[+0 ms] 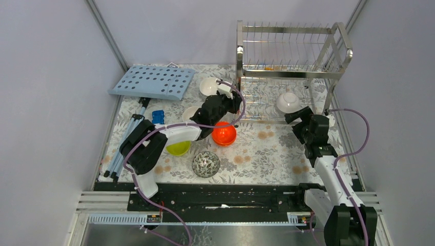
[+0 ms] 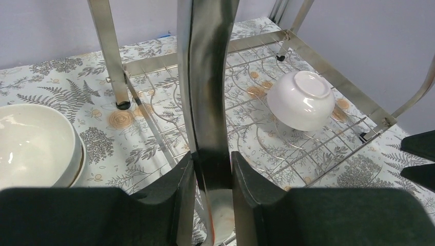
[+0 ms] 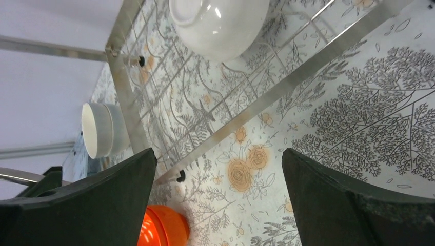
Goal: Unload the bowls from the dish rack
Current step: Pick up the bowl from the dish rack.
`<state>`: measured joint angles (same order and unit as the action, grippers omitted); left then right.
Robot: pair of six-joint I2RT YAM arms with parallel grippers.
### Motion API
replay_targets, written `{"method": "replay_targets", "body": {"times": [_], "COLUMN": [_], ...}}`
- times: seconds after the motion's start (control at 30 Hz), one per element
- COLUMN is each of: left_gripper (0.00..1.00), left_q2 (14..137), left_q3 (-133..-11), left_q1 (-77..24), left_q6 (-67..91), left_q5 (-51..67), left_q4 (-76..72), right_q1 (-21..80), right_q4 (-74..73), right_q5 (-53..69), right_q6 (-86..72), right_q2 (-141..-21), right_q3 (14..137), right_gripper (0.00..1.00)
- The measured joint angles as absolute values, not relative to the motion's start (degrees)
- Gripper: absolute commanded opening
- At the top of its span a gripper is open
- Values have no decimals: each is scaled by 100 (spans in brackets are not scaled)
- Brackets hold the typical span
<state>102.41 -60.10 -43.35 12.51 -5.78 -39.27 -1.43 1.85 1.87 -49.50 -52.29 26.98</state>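
At least 8 small round bowls. 1 glossy white bowl [image 1: 288,101] sits upside down on the lower tier of the tall steel-wire dish rack [image 1: 292,31]. At least 7 sit on the floral table cover [image 1: 267,151]: 2 nested white bowls, cream bowl [image 1: 189,113], 2 nested orange-red bowls [image 1: 224,134], lime-green bowl [image 1: 178,149], black-and-white speckled bowl [image 1: 206,164]. Cream & green are partly hidden by the left arm [image 1: 169,132]. Left gripper [image 2: 213,169] has its fingers narrow, pinching the rack's upright post [image 2: 205,77]. Right gripper [image 3: 218,164] is spread wide & empty, near the rack's front edge.
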Motion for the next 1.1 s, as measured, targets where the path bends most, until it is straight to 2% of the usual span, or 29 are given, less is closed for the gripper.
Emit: {"method": "replay_targets", "body": {"times": [0.13, 0.4, 0.83, 1.1], "left_gripper": [0, 0, 0, 0], "left_q2": [10241, 10127, 9710, 9668], "left_q3": [-6007, -5907, -5614, -5561], "left_q1": [-4388, -4545, -5039, -5242], "left_q6": [1249, 1341, 1509, 1621], "left_q5": [-687, -1061, -1903, -2248], "left_q4": [-3924, -3870, -3520, -3522], "right_q1": [-143, -143, -143, -126], "right_q4": [154, 255, 1223, 1358], "right_q5": [-193, -725, -867, -1000], "right_q6": [-5072, -5345, -6101, -6195], "right_q2": [-4954, -5026, -6342, -7070], "right_q3": [2698, 2720, 2991, 3511], "right_gripper": [100, 98, 95, 99]}}
